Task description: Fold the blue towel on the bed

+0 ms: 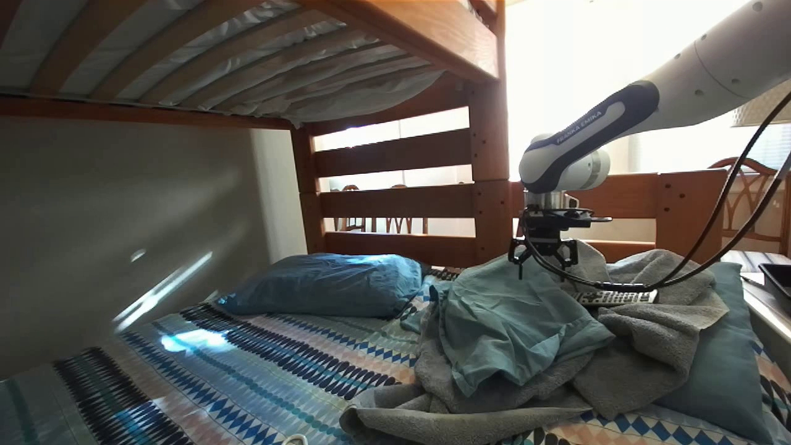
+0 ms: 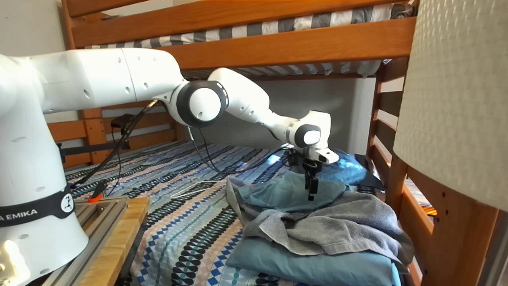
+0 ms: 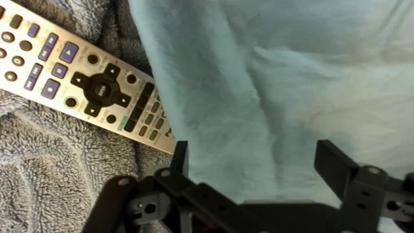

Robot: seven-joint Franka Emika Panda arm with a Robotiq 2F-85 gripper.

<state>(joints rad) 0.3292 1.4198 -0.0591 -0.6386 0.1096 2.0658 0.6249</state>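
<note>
That gripper (image 3: pixel 253 153) stands with its jaws wide apart over the teal cloth (image 1: pixel 519 321) — whether it touches, I can't tell. Below, the grey-blue towel (image 2: pixel 349 224) lies rumpled on the bed (image 1: pixel 290 364) — a remote control (image 3: pixel 87 81) on top, one end hidden by the cloth.

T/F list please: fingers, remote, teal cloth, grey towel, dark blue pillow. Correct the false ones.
1. The fingers stand open over the teal cloth. True.
2. The teal cloth is perfectly smooth. False: it is creased.
3. The remote control rests on the grey towel. True.
4. The grey towel is neatly folded. False: it lies rumpled.
5. The dark blue pillow lies near the slatted end of the bed. True.
6. The fingers grip the remote control. False: they hold nothing.
</note>
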